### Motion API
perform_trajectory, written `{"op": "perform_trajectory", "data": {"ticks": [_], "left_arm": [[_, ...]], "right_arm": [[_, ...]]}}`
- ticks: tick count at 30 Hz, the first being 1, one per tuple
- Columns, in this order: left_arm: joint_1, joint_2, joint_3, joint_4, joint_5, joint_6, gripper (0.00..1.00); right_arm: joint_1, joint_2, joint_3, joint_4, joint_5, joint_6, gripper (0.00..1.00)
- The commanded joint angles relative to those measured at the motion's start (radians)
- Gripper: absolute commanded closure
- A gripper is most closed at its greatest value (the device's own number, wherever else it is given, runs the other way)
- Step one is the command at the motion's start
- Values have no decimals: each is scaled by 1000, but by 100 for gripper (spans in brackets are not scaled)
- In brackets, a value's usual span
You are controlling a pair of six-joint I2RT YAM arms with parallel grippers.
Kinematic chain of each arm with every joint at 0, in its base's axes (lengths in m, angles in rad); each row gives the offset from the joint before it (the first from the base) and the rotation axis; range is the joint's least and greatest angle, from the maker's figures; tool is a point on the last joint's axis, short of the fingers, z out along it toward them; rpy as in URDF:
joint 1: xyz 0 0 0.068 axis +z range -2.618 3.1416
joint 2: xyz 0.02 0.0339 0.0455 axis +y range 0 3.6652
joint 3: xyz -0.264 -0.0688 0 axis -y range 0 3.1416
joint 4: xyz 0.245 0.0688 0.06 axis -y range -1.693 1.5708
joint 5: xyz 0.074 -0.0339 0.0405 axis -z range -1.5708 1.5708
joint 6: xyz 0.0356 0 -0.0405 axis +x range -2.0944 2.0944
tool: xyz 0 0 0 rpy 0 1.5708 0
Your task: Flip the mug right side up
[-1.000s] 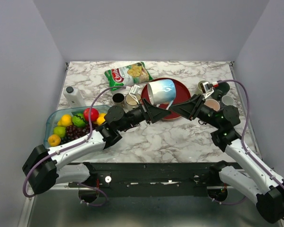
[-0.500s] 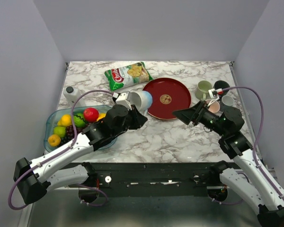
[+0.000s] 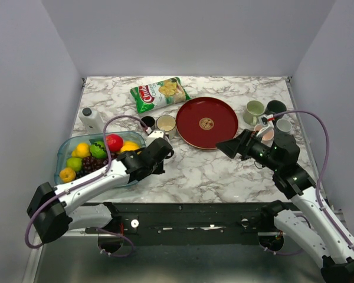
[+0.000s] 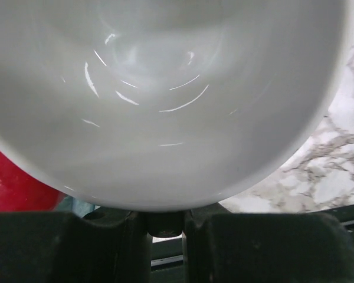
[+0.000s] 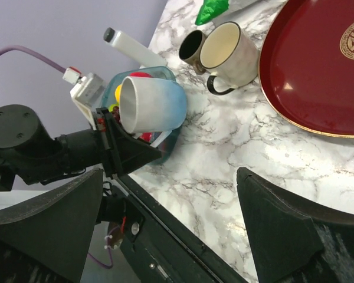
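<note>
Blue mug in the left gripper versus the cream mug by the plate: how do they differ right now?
Pose: the blue mug is nearly upright in the left gripper; the cream mug stands upright on the marble. Colour: the blue mug fades white to pale blue; the cream mug is plain cream with a dark handle. Both look empty.

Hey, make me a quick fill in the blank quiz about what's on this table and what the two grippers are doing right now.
The left gripper holds the mug, whose outside fades from white to ___. The right gripper stands ___, nothing between its fingers. The round plate is coloured ___. The clear tub near the left arm holds ___. Missing words: blue, open, red, fruit.
</note>
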State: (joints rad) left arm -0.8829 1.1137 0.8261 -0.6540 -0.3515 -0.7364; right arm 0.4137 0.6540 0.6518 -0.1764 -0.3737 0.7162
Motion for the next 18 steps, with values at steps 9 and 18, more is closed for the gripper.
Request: {"op": "perform_trajectory", "data": {"ticks": [9, 18], "left_arm": [[1, 270, 45, 87, -70, -44, 100], [7, 390, 88, 41, -49, -127, 100]], "right_arm": [[7, -11, -30, -35, 33, -1, 0], [7, -36, -47, -57, 56, 26, 0]]}}
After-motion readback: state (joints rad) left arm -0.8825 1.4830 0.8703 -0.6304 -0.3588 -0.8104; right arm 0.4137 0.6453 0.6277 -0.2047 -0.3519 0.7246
